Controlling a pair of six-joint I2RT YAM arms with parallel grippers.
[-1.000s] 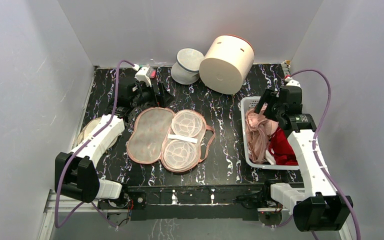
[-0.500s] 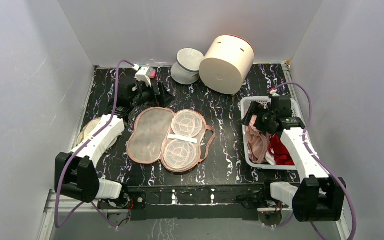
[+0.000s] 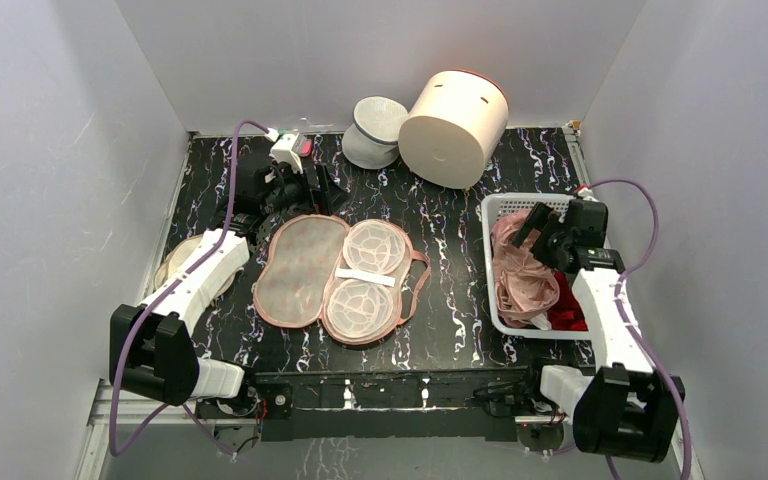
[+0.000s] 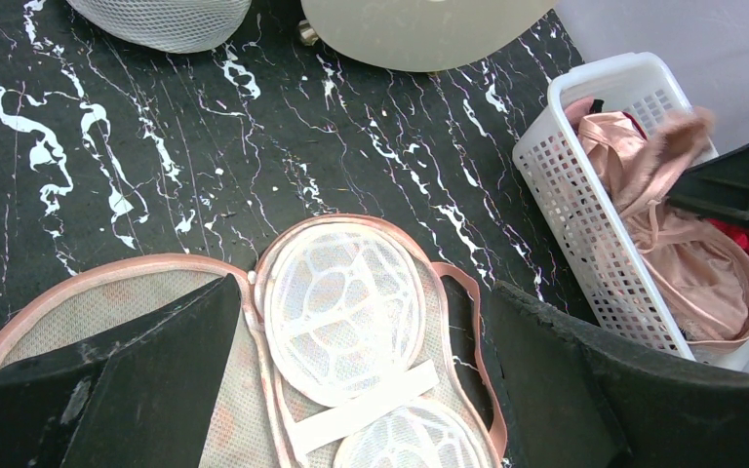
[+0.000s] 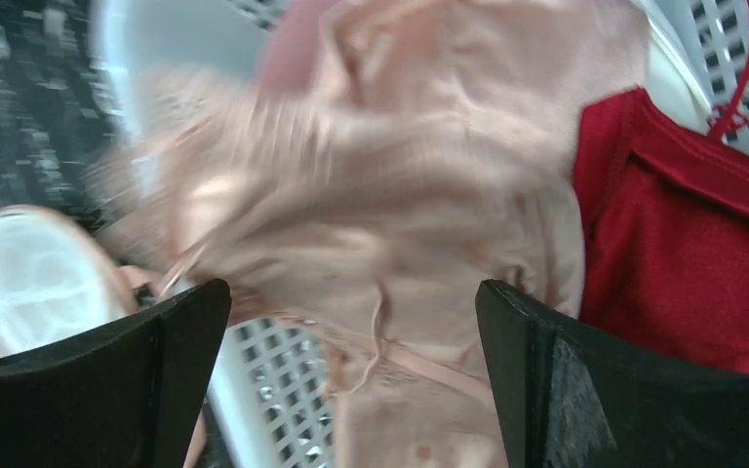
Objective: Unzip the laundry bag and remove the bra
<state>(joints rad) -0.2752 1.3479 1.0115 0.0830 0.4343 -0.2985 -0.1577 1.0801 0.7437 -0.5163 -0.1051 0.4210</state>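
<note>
peach and pink edging runs round the laundry bag (image 3: 305, 270), which lies unzipped and spread flat like an open book in the middle of the black worktop (image 3: 445, 235). its left half is plain beige mesh. its right half shows two round white net cups with a white strip between them.

the bra (image 3: 522, 278) is not in the bag. it lies in a shiny pink heap in the white basket (image 4: 585, 185) at the right side of the worktop, on top of a dark red garment (image 3: 567, 312) (the red one peeks out on the side nearer the arms).

the right hand (image 3: 542, 232) hangs just above the basket. in the right wrist view its two fingers stand wide apart, and the bra (image 5: 400, 195) looks blurry under them. the fingers do not pinch the cloth, so this hand holds nothing.

the left hand (image 3: 300, 190) is at the far end of the bag. its fingers are wide apart too, and it holds nothing. in the left wrist view the bag (image 4: 341, 312) shows between its fingers.

a big cream cylinder (image 3: 453, 113) lies on its side at the back, with a small white mesh pouch (image 3: 375, 130) just beside it.
</note>
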